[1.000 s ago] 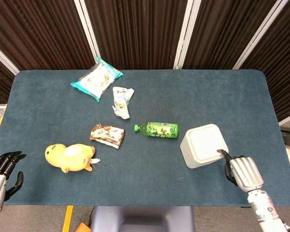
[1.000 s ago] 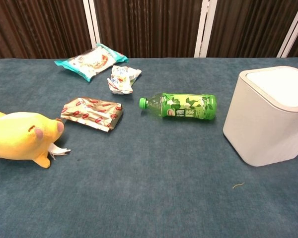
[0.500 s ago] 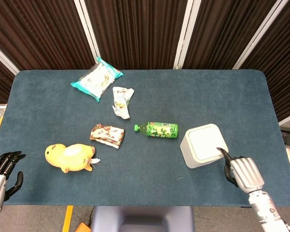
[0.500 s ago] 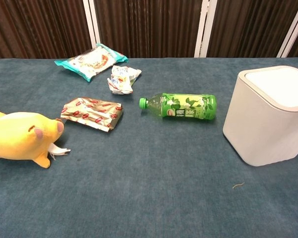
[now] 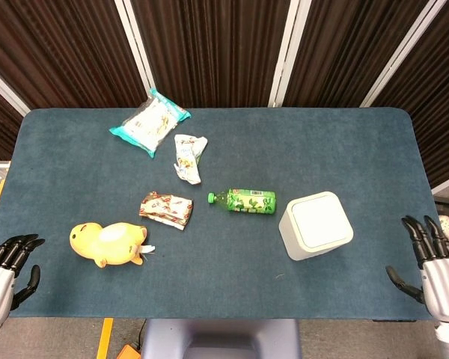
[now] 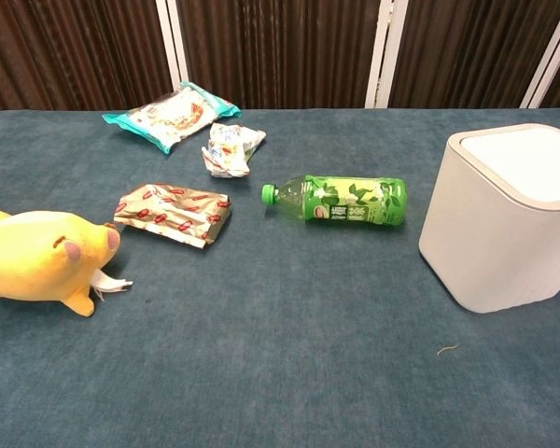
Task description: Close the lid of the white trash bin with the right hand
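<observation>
The white trash bin [image 5: 316,225] stands on the right part of the blue table, its flat lid [image 6: 532,165] down and level with the rim. My right hand [image 5: 434,264] hovers off the table's right front corner, well to the right of the bin, fingers spread and holding nothing. My left hand [image 5: 1,271] stays at the front left corner, fingers apart and empty. Neither hand shows in the chest view.
A green bottle [image 5: 243,200] lies just left of the bin. A foil snack pack [image 5: 165,209], a yellow plush toy [image 5: 110,243], a crumpled wrapper [image 5: 188,157] and a teal snack bag [image 5: 150,122] are spread over the left half.
My right hand has pulled away from the bin's front right corner, moving right and off the table edge, and its fingers have spread. The bin and left hand are unchanged.
</observation>
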`<state>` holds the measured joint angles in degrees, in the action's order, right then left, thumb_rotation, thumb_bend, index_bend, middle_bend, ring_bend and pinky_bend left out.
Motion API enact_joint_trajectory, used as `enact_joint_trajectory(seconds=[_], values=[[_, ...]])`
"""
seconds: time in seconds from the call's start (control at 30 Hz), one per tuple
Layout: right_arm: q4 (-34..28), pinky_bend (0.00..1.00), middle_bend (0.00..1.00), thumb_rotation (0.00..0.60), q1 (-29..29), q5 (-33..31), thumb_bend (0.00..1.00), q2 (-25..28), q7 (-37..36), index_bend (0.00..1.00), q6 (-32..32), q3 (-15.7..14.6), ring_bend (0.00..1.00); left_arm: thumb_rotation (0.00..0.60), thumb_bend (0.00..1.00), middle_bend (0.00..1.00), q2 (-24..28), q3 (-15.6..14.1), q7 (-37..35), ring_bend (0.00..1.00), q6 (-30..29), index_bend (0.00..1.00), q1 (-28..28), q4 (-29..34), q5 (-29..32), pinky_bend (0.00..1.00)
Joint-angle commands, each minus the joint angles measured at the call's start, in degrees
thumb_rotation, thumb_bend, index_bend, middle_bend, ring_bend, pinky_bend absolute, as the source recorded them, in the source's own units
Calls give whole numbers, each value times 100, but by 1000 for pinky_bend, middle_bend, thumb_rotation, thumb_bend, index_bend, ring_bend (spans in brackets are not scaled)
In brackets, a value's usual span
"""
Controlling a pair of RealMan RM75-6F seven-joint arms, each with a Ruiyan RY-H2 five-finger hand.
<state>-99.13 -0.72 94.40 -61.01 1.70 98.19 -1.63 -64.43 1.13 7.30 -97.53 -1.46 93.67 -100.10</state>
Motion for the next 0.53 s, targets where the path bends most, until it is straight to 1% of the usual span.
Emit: enact_joint_trajectory(seconds=[0.03, 0.17, 0.53], values=[[-214, 172, 92, 600, -29, -124, 234, 255, 22, 0, -406, -59, 0, 600, 546, 245, -11, 4, 18, 232, 21, 270, -11, 5, 9, 373], [-240, 172, 92, 600, -48, -109, 205, 241, 69, 0, -517, -46, 0, 600, 546, 245, -6, 0, 28, 232, 40, 270, -15, 14, 22, 373], [-245, 160, 93, 600, -3, -81, 206, 179, 13, 0, -569, 15, 0, 600, 546, 245, 3, 10, -38, 231, -15, 269, 3, -4, 39, 373]])
